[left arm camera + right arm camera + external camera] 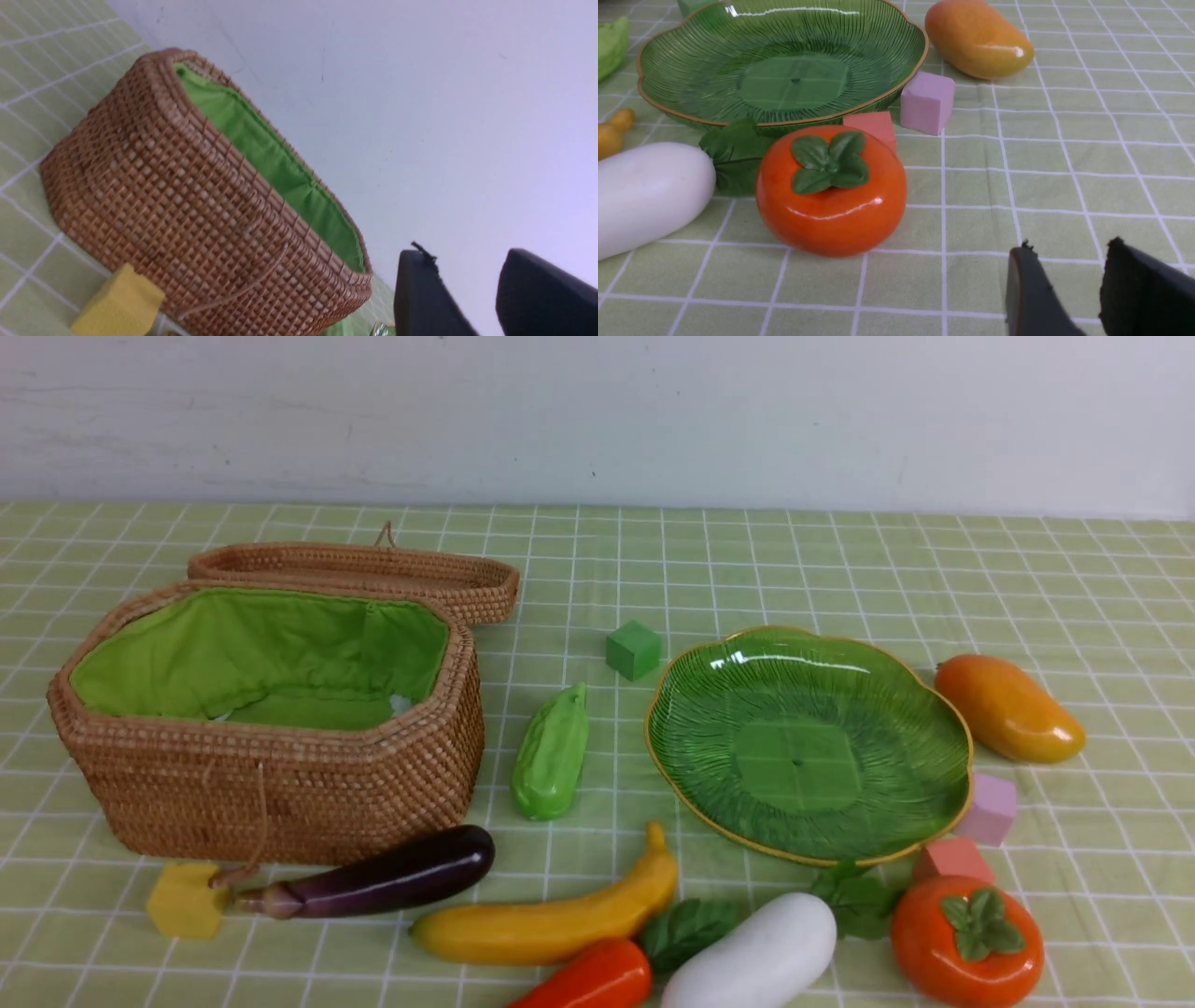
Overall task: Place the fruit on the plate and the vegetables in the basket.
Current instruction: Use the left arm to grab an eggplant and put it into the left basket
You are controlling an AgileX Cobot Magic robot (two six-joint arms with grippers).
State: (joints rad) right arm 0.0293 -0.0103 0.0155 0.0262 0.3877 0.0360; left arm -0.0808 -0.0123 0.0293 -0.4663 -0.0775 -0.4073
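Both arms are out of the front view. The left gripper (467,261) hangs near the basket (280,775), fingers parted with nothing between them; the right gripper (1069,252) hovers above the checked cloth (1074,579) near the persimmon (966,938), likewise parted and empty. The basket is open, its lid (355,569) lying back behind it and its green lining bare as far as can be seen. The plate (803,747) is empty. The gourd (553,756) lies between basket and plate, with a green cube (633,650) beyond it. The eggplant (383,877) lies along the basket's front, a yellow cube (185,899) near its stem end. The banana (551,919), the red-orange vegetable (588,980) and the radish (752,957) crowd together at the near edge. The radish's leaves reach the plate's rim. A salmon cube (952,859) sits between persimmon and plate. A pink cube (990,807) sits against the rim, short of the mango (1008,709).
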